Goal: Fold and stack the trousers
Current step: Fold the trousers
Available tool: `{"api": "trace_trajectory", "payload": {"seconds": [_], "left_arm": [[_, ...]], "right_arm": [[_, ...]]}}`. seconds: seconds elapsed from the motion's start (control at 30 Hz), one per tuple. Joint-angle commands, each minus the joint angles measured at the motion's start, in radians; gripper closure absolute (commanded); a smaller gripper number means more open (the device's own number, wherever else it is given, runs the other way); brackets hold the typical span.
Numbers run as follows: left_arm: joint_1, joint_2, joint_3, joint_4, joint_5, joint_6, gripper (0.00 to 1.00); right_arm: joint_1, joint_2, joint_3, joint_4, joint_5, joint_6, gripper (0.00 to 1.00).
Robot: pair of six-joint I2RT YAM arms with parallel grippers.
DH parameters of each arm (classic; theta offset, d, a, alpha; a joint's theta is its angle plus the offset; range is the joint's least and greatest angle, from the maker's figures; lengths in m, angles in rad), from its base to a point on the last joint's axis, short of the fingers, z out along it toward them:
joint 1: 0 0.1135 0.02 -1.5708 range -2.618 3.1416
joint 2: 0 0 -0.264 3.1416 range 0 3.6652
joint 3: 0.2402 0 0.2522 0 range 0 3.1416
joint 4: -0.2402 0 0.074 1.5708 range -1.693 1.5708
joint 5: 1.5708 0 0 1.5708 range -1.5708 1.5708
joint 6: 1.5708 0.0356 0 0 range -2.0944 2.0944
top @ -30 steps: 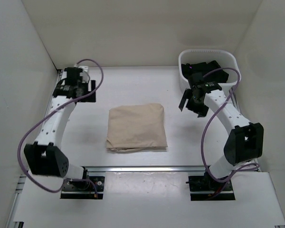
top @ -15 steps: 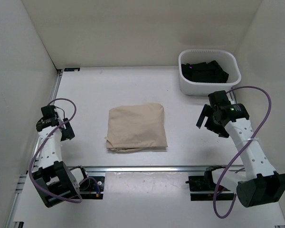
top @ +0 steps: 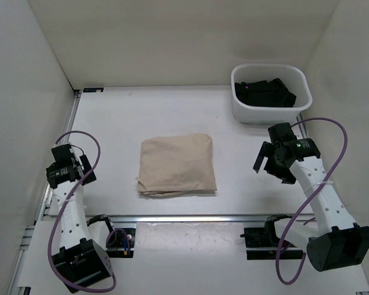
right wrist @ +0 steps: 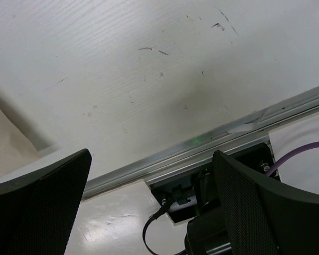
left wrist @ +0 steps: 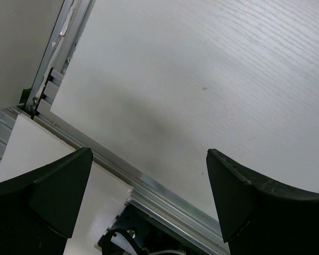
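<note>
Trousers (top: pixel 177 166) lie folded flat on the tabletop (top: pixel 172 117), so the left pincer (left wrist: pixel 149 153) and right pincer (right wrist: pixel 151 154), both open and empty, should not bump them.

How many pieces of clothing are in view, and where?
2: the folded beige trousers mid-table, and a black garment in the white basket at the far right. The basket may hide more.

Soft matt cloth trousers (top: pixel 177 166) on a faintly grained table (top: pixel 172 117).
</note>
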Motion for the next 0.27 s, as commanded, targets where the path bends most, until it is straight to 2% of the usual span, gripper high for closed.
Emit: {"api": "trace_trajectory", "payload": {"seconds": [0.0, 0.23], "left_arm": [[0.003, -0.035, -0.021, -0.022, -0.018, -0.001, 0.0], [0.003, -0.046, -0.012, -0.031, -0.018, -0.001, 0.0]], "right_arm": [[-0.004, -0.033, -0.016, -0.006, -0.008, 0.007, 0.01], [-0.004, -0.108, -0.054, 0.067, -0.065, -0.006, 0.01]]}}
